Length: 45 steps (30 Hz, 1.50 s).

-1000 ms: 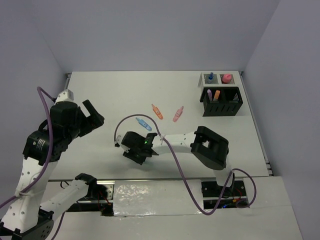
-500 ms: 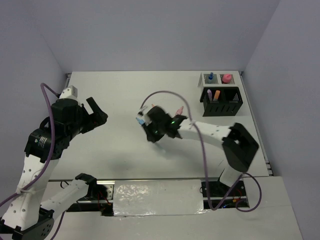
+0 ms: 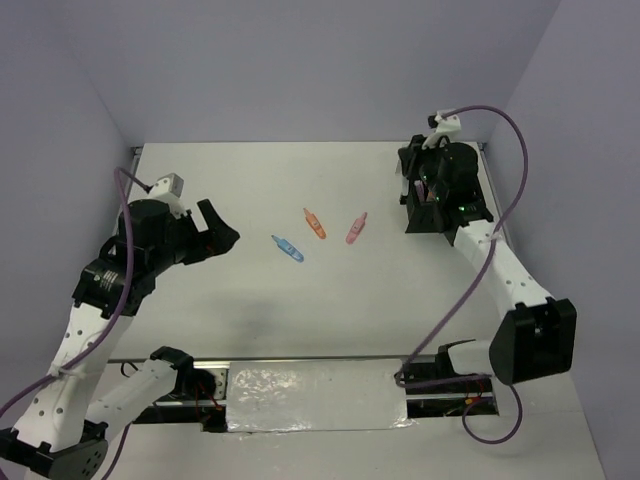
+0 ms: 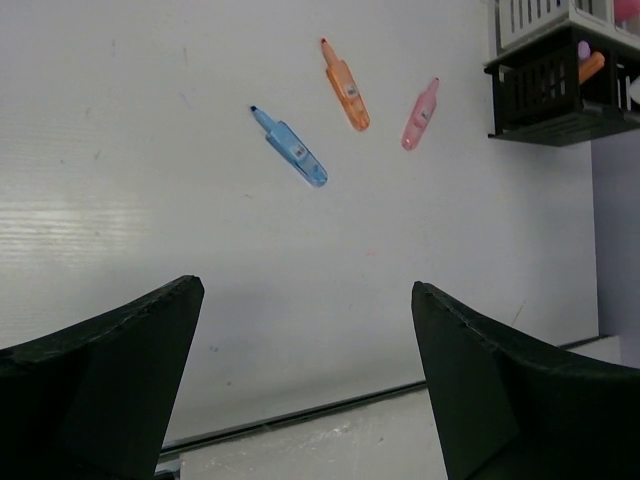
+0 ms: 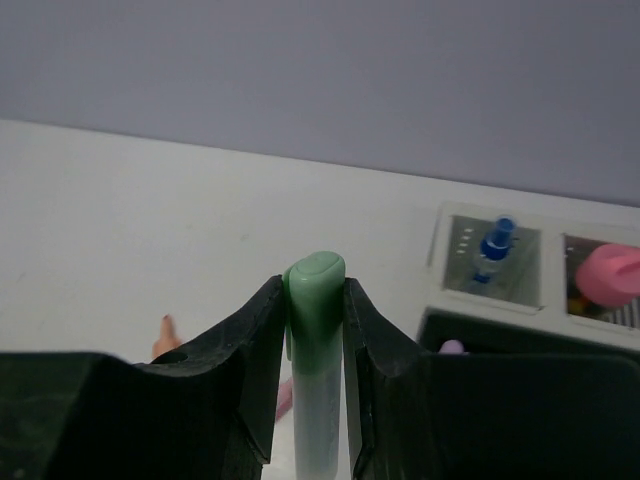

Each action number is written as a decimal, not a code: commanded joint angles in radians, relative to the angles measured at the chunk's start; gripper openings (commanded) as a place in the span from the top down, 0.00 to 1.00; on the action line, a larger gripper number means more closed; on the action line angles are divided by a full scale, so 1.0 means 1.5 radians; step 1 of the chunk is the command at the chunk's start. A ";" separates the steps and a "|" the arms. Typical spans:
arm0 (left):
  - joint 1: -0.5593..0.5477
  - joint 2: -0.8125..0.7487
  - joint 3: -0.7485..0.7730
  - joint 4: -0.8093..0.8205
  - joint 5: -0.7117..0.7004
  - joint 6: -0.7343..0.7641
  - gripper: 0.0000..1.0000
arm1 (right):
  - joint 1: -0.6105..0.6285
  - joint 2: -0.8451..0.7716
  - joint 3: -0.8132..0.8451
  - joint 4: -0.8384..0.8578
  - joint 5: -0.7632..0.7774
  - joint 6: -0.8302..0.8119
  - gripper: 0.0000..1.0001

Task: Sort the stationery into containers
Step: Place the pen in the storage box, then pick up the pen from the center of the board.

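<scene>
Left gripper (image 3: 224, 228) hovers over the left side of the table (image 3: 250, 180), fingers wide apart, nothing in them, well apart from any stationery. Three markers lie loose mid-table: blue marker (image 3: 287, 248) furthest left, orange marker (image 3: 315, 223) just right of it and a bit further back, pink marker (image 3: 356, 228) right again; near each other, none touching, all flat. Right gripper (image 5: 314, 290) is up at the far right over the containers, fingers clamped on a green marker (image 5: 314, 300) that stands upright between them, rounded end poking up above the fingertips. The black organiser (image 4: 545, 95) sits under it, mostly hidden by the arm in the top view; a purple marker (image 4: 584, 48) and another orange one already stand in it. Behind that is the white tray (image 5: 548, 262), with a blue-capped bottle (image 5: 493, 250) in the left cell and something pink in the right cell. Step in hand, judged: dropping off the green marker, carry done, release not yet done. Which organiser compartment it hangs over I cannot tell. Next move calls for lining the marker up over an open slot clear of those already standing there, lowering so it does not bounce out, then parting the fingers. After that three loose markers are left, and the left gripper is the nearer one to the blue.
</scene>
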 commanded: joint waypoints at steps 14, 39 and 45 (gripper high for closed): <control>0.004 0.027 -0.078 0.147 0.167 0.039 0.01 | -0.126 0.149 -0.024 0.310 -0.041 -0.015 1.00; 0.004 0.044 -0.082 0.177 0.201 0.042 0.01 | -0.180 0.119 -0.203 0.418 -0.067 0.032 0.04; 0.004 0.061 -0.101 0.181 0.155 0.006 0.01 | -0.179 0.018 -0.175 0.344 -0.056 0.050 0.00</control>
